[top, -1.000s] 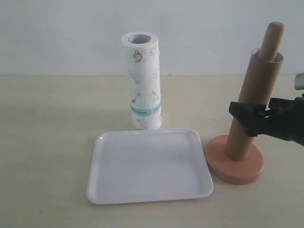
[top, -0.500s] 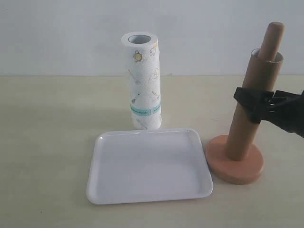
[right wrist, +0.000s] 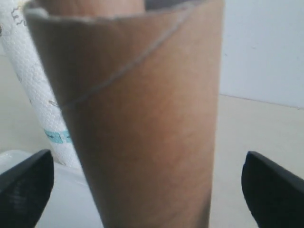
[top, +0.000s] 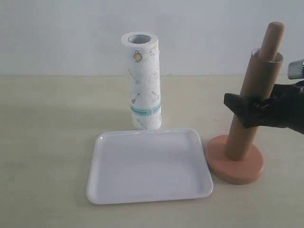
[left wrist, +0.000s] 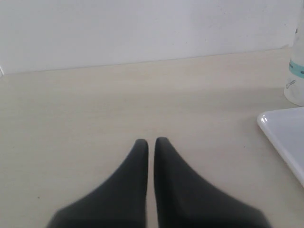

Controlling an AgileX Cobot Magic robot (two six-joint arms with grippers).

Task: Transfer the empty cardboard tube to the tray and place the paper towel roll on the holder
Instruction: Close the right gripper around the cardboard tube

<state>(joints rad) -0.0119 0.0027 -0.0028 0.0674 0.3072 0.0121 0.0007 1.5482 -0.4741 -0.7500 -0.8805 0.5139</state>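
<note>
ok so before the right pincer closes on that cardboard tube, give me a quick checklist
1. right pincer open, one finger on each side of the cardboard tube: ok
2. grip on the tube: not ok, the fingers stand apart from it
3. tube sleeved on the holder pole, whose tip pokes out above: ok, so probably lift along the pole
4. holder base will stay down during the lift: cannot tell
5. tray bare to receive the tube: ok
6. paper towel roll upright beyond the tray, apart from the holder: ok
</note>
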